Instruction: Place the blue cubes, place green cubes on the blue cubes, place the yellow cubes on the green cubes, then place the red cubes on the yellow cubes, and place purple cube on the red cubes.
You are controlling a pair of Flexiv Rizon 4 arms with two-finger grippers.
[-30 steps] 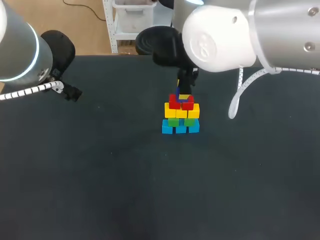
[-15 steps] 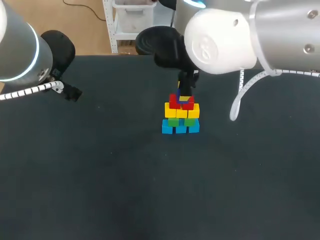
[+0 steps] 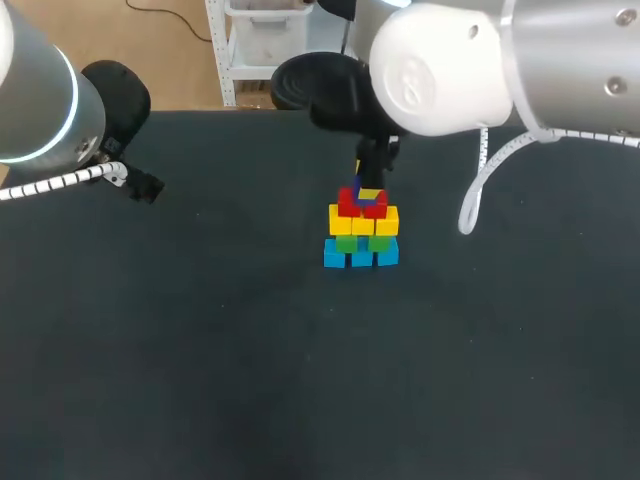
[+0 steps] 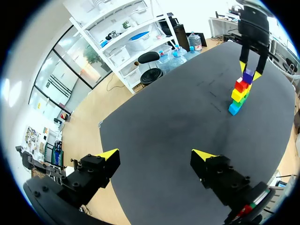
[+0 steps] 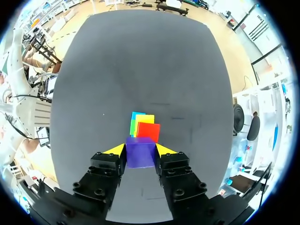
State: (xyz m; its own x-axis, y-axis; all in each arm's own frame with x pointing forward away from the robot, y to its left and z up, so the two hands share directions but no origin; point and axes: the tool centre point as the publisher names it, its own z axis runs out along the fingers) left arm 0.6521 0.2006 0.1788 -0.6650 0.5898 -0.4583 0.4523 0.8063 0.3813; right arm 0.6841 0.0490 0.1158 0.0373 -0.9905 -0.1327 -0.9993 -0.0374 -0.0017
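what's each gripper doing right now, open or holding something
Left gripper: open, holding nothing.
Right gripper: shut on the purple cube.

Blue cubes [image 3: 361,256] on dark table [image 3: 200,350]

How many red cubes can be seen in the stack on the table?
2. The left red cube and the right red cube sit side by side on the yellow cubes, under the purple cube. Others may be hidden behind them.
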